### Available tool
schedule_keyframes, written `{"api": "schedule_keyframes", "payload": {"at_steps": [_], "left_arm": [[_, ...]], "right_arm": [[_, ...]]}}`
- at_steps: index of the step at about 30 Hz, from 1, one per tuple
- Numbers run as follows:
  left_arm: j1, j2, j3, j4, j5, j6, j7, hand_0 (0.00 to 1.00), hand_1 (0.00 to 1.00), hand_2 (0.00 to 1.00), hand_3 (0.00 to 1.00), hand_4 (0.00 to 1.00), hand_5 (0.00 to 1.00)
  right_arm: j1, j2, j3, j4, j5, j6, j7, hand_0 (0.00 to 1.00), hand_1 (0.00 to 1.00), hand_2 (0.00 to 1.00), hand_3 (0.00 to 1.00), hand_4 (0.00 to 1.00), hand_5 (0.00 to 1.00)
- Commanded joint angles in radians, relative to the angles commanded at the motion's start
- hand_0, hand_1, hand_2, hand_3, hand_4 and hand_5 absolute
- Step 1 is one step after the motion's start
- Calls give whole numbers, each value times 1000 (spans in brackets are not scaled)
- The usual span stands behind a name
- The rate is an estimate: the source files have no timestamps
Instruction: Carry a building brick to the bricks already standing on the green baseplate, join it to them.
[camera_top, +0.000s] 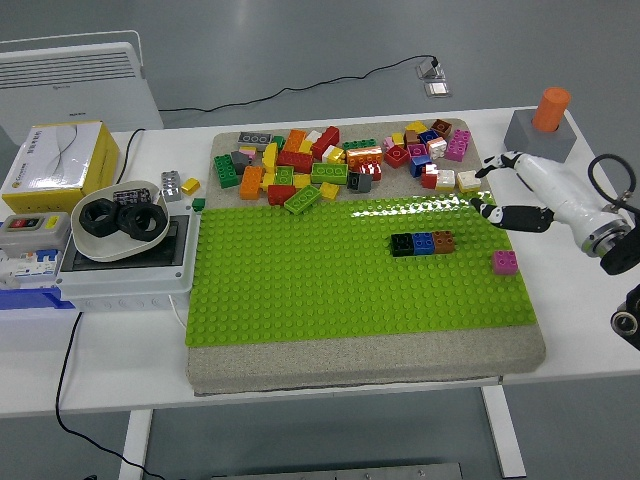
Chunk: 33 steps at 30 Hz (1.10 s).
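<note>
A short row of a black, a blue and a brown brick (422, 242) stands on the green baseplate (300, 280) at its right side. A pink brick (505, 262) lies on the baseplate's right edge, apart from the row. My right hand (495, 190) is raised above the baseplate's far right corner, fingers spread and empty, near a cream brick (468, 180). A pile of loose bricks (330, 160) in many colours lies along the far side of the mat. My left arm is out of view.
A grey block with an orange cylinder (542, 128) stands at the far right. At the left are a white bowl with black nuts (120, 218) on a grey box, a yellow carton (55, 160) and a white heater (75, 70).
</note>
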Motion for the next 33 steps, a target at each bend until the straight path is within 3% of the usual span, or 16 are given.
{"api": "schedule_keyframes", "payload": {"at_steps": [4, 5, 8, 16, 25, 33], "left_arm": [[0, -1, 3, 0, -2, 0, 2, 735, 730, 673, 806, 831, 998], [1, -1, 5, 0, -4, 0, 2, 735, 730, 673, 806, 830, 998], [2, -2, 8, 0, -7, 0, 4, 735, 730, 673, 806, 830, 998], [4, -4, 5, 0, -3, 0, 6, 735, 730, 674, 807, 830, 998], [3, -3, 8, 0, -7, 0, 4, 735, 730, 674, 806, 828, 998], [3, -3, 10, 0, -9, 1, 3, 735, 730, 674, 806, 827, 998]], "right_arm": [[-11, -20, 90, -1, -59, -40, -11, 832, 834, 798, 562, 669, 22], [-15, -24, 115, -3, -86, -48, -18, 813, 822, 778, 498, 574, 2], [-25, -29, 163, -9, -149, -57, -31, 813, 822, 778, 498, 574, 2], [-38, -25, 199, -24, -294, -52, -48, 814, 821, 775, 500, 531, 2], [-44, -19, 200, -36, -310, -41, -53, 812, 821, 778, 502, 517, 2], [-54, -9, 193, -57, -245, -53, -45, 811, 821, 777, 504, 524, 2]]}}
